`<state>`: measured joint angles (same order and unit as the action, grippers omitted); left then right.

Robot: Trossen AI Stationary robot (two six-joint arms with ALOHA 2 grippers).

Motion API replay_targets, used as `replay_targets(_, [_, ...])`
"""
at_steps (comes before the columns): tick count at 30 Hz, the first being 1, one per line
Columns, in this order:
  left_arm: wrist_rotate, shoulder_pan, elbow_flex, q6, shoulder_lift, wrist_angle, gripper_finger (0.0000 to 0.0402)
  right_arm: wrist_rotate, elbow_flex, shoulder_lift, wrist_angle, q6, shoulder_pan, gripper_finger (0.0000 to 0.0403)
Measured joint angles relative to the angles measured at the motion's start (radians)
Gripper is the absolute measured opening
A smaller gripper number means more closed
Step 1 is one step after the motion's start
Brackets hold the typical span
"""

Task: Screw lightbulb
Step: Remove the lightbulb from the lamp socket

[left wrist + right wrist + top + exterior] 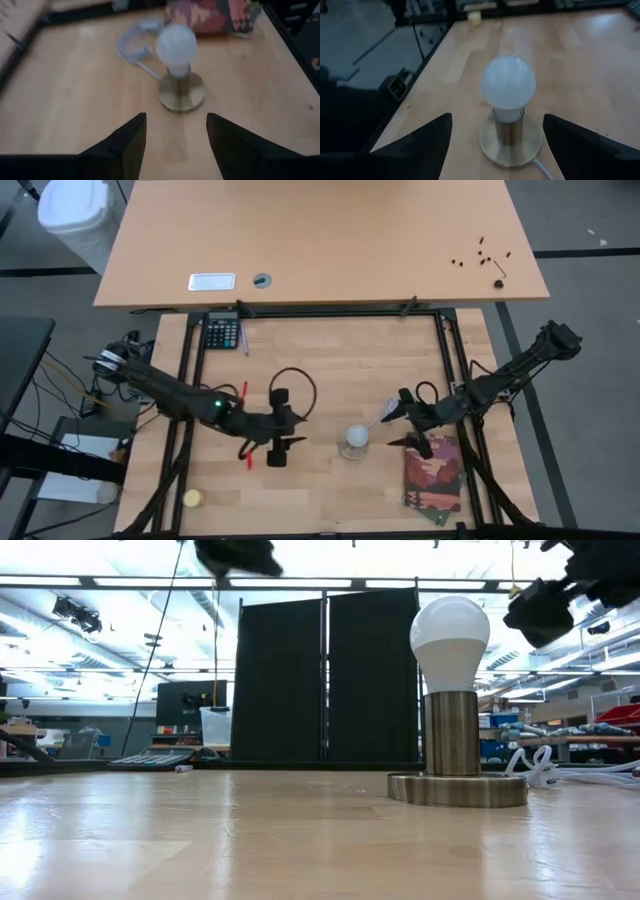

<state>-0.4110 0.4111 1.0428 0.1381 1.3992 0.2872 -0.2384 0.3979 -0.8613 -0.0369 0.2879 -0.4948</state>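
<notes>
One lightbulb [357,436] is standing upright in one round metal socket [352,451] on the bench [340,365], near the middle of its front half. Two pincers are flanking it, both clear of it with bare wood between: the left pincer [283,425] is hanging released on one side, and the right pincer [414,423] is hanging released on the other. One patterned book [433,473] is lying by the right edge, one yellow ball [193,498] by the front-left corner, one calculator [221,332] at the back-left corner.
</notes>
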Motion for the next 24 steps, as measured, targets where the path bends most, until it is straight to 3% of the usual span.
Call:
replay_targets(5, [-0.059, 0.002, 0.000, -0.038, -0.062, 0.015, 0.0193, -0.064, -0.101, 0.025, -0.133, -0.021, -0.011, 0.0322])
replay_targets(12, [-0.076, -0.006, -0.012, -0.056, -0.066, 0.039, 0.0164, -0.051, -0.153, 0.031, -0.133, -0.083, -0.025, 0.0322])
replay_targets(24, [-0.066, -0.027, -0.254, -0.026, -0.092, -0.206, 0.0089, -0.031, -0.286, 0.033, -0.314, -0.184, -0.047, 0.0321])
